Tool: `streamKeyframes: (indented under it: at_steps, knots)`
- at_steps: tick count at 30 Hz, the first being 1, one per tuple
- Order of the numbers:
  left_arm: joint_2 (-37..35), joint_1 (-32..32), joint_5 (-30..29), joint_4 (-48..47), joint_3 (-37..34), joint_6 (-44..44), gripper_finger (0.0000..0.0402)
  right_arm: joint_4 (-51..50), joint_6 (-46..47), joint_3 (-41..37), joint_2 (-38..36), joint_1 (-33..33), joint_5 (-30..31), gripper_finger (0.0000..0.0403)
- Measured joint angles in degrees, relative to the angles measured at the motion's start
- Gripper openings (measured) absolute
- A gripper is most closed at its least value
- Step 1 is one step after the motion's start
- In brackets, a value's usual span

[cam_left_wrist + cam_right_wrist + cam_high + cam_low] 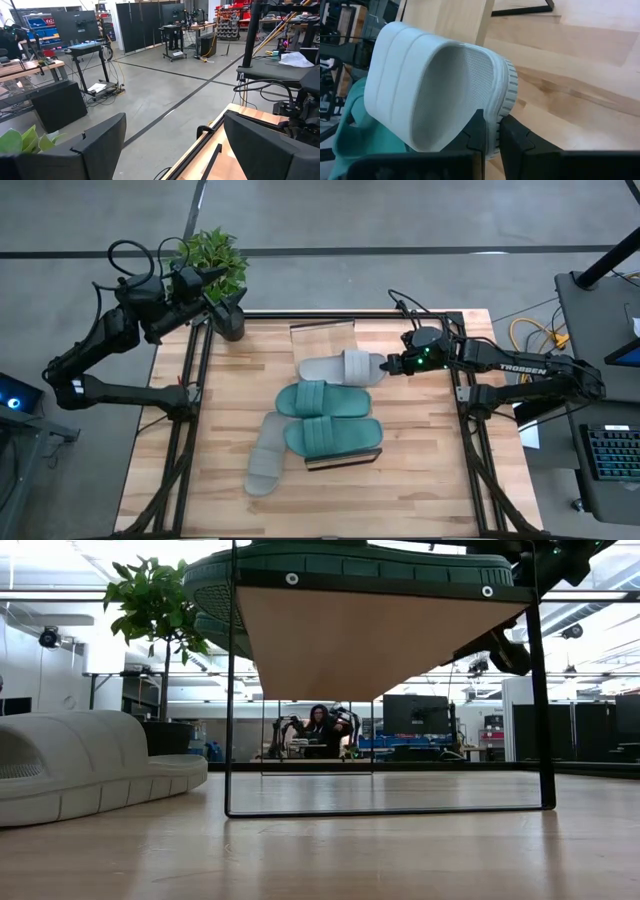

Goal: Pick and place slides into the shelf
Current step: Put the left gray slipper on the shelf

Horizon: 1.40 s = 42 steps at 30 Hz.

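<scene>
Even, bright overhead lighting across the table (420, 480) in the high view; shadows beneath the arms are soft and short. In the low view, ceiling light strips and the bright room behind leave the shelf (380, 630) underside in shade (its black frame reads almost as a silhouette), and the table's near edge shows a pale sheen. The grey slide (445, 85) in the right wrist view is evenly lit; the dark fingers (517, 145) nearest the lens are soft-focused.

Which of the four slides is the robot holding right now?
The grey slide at the far end of the shelf, pinched at its edge by the right gripper. The other grey slide lies untouched on the table, and both teal ones sit free on the shelf.
</scene>
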Motion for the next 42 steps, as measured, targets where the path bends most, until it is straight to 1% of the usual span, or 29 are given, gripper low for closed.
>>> streamKeyframes:
  at_steps: [16, 22, 26, 33, 42]
  knots:
    - [0.0, 0.0, 0.0, 0.0, 0.0, 0.0, 0.0322, -0.7, -0.5, 0.0, -1.7, -1.2, 0.2, 0.0022]
    - [0.0, 0.0, -0.1, 0.0, 0.0, 0.0, 0.0322, -3.2, -0.7, 0.0, -1.8, -1.2, 0.2, 0.0022]
    - [0.0, 0.0, -0.2, 0.0, 0.0, 0.0, 0.0322, -2.5, -1.1, 0.0, -1.8, -1.2, 0.0, 0.0022]
    - [0.0, 0.0, -0.6, 0.0, 0.0, 0.0, 0.0322, -2.1, -1.0, 0.0, -1.8, -1.2, -3.3, 0.0022]
    - [0.0, 0.0, -1.5, 0.0, 0.0, 0.0, 0.0322, -2.1, -1.1, 0.5, -1.9, -1.2, -5.0, 0.0023]
